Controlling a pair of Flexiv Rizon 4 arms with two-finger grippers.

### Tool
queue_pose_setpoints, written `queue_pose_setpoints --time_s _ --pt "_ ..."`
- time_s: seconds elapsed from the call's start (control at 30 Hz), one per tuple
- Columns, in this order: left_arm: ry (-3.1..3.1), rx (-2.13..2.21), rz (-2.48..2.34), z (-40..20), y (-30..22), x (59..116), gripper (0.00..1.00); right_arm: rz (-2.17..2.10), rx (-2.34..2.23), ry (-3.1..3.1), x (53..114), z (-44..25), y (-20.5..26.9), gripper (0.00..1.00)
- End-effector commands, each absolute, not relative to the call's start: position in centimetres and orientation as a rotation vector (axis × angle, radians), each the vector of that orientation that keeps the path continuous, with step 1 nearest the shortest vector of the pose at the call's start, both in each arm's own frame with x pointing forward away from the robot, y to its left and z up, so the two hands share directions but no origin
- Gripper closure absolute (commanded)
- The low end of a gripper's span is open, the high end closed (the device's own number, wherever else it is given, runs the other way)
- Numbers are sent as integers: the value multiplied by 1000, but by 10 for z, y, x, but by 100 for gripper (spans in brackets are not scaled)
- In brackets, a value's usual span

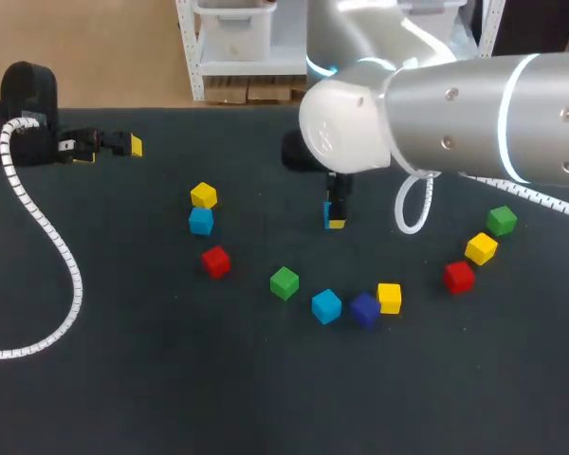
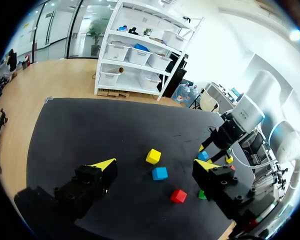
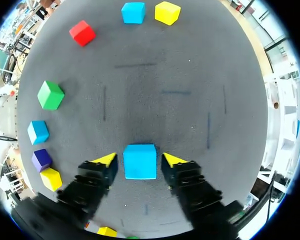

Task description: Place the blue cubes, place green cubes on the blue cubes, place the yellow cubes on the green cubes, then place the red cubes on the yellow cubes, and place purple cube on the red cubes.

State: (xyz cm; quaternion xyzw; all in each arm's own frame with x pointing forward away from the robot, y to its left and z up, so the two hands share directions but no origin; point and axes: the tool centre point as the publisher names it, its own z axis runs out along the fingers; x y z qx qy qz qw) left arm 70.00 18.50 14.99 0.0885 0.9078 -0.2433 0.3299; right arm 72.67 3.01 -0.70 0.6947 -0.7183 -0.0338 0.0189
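Fingers of the left gripper (image 1: 112, 147) stand spread wide, holding nothing, near the far left of the desk (image 1: 123, 379). Fingers of the right gripper (image 1: 336, 218) straddle a blue cube (image 3: 140, 162) mid-desk, with a thin gap on each side, not pinching it.

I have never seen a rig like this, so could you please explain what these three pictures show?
This is a robot with two arms at a dark table. One picture looks down from above. The two round ones come from a camera on each wrist. Each arm ends in a gripper with two yellow-tipped fingers. The left gripper is open and empty, at the table's far left. The right gripper is down at the table, open around a blue cube without seeming to touch it. Ten other cubes lie scattered: blue, green, yellow, red, and one purple cube.
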Motion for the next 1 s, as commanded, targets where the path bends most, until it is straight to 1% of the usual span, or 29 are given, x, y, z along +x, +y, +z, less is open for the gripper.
queue_pose_setpoints --time_s 0.03,0.27,0.47,0.7,1.0 --pt "2374 231 -636 150 185 700 0 -111 2158 -2268 727 2 26 0" --pt "2374 231 -636 150 185 700 0 -158 2088 -2420 724 35 14 0" --pt "2374 231 -636 150 185 700 0 -180 1958 -2533 701 50 8 0" --pt "2374 231 -636 150 185 700 0 -161 1833 -2618 674 64 14 0" --pt "2374 231 -636 150 185 700 0 -43 1739 -2686 635 60 23 0"
